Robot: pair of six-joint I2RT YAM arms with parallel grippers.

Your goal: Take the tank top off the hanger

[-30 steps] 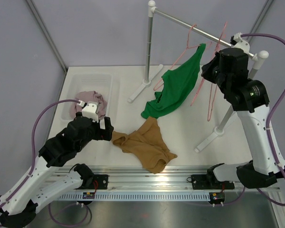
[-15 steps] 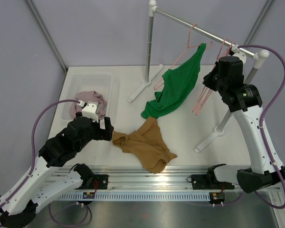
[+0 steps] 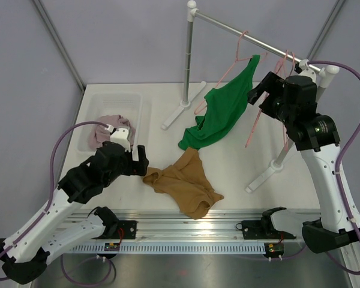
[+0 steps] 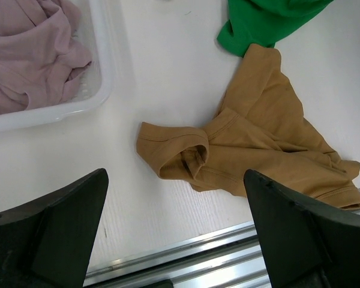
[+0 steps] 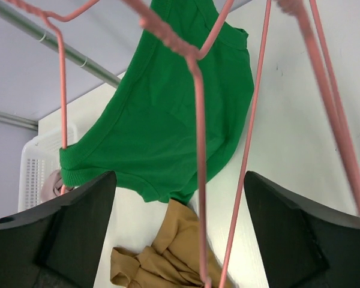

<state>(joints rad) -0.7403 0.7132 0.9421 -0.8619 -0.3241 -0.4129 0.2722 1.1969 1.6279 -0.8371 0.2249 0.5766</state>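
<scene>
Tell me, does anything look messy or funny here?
Yes. The green tank top hangs crooked off its pink hanger, with its bottom end sagging onto the table. A tan garment also lies crumpled on the table by it.

Bright, even light from above. Faint, soft shadows lie on the white tabletop; the silver metal rail along its near edge glints.

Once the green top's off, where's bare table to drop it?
Bare table lies between the tan shirt and the rack's right foot; a narrower strip runs between the bin and the rack's left foot. The middle is crowded: the green top meets the tan shirt.
</scene>
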